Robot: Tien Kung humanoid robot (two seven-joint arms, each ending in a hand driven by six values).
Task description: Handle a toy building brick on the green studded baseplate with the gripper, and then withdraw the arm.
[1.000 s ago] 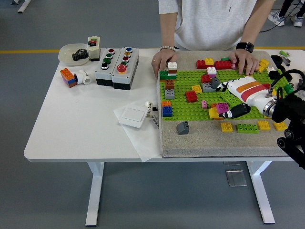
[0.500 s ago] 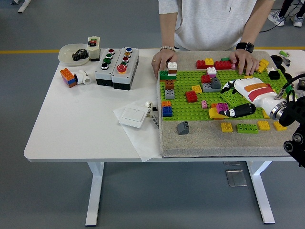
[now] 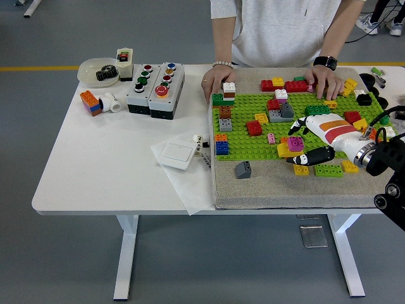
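Head view shows the right hand (image 3: 308, 140) over the right part of the green studded baseplate (image 3: 253, 142), white-shelled with black fingers (image 3: 313, 154) extended toward a magenta brick (image 3: 295, 143) seated on a yellow brick (image 3: 284, 151). The fingers are still above this stack, clear of it; they do not grip it yet. The left hand is out of view.

Procedure for the step in hand, as judged from this position:
- Keep the fingers level with the brick sides, not over the studs.
- Close thumb and fingers on opposite faces before lifting.
- Pull straight up from the baseplate; a tilted pull may dislodge the yellow brick beneath.
- Avoid the loose yellow brick (image 3: 301, 170) and the green brick (image 3: 329, 170) just off the baseplate's near edge.

A person at the far side of the baseplate rests both hands (image 3: 215, 81) on its far edge, steadying it.

Containers: a pale bowl (image 3: 88, 66), well left of the baseplate on the counter (image 3: 95, 164), holds a dark gear (image 3: 106, 73). The small box (image 3: 125, 63) beside it is a switch box, not a container.
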